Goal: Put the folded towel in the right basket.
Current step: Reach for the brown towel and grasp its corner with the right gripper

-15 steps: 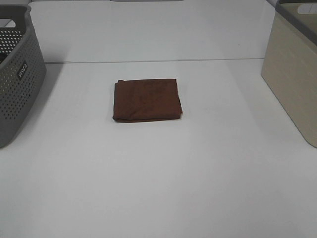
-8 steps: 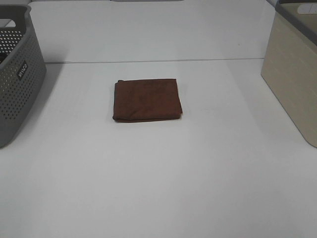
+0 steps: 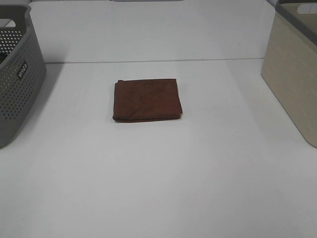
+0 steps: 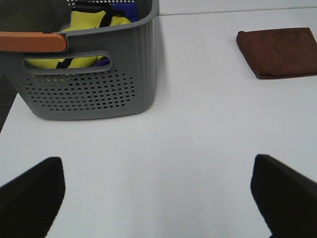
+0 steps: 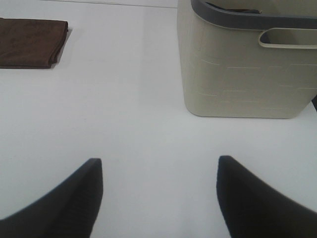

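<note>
A white counter (image 3: pixel 158 188) carries the beige right basket (image 3: pixel 292 74) at its edge and the folded brown towel (image 3: pixel 147 99) at centre, well apart. The right end effector (image 5: pixel 159 163) and left end effector (image 4: pixel 156 168) are spread and empty. Pinching all layers should keep the fold.

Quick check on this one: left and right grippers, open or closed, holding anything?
Left gripper: open, holding nothing.
Right gripper: open, holding nothing.
</note>
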Motion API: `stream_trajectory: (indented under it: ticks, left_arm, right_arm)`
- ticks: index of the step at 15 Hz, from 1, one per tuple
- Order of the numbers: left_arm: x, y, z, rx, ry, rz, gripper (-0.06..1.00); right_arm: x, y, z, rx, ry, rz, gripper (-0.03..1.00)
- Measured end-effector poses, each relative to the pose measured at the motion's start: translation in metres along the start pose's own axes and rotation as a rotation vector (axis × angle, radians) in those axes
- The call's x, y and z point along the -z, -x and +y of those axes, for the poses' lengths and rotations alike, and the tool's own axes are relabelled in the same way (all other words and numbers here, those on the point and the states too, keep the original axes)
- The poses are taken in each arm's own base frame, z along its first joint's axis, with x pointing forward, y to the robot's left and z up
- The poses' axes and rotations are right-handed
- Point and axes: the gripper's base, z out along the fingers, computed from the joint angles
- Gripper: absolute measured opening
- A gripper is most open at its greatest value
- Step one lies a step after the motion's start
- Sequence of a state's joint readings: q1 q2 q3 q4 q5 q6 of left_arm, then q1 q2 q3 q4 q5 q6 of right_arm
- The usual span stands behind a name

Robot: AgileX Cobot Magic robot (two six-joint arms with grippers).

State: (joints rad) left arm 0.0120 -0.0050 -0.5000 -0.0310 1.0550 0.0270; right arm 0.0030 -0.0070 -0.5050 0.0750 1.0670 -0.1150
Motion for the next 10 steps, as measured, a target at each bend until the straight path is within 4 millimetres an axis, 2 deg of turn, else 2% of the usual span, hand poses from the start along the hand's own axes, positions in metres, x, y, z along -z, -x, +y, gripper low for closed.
stream_trajectory:
  ticks: [10]
  left_arm:
    - [0.0000, 0.0000, 0.0000, 0.000, 0.000, 0.000, 0.97]
  right_arm:
    - [0.0000, 0.0000, 0.0000, 0.000, 0.000, 0.000, 0.63]
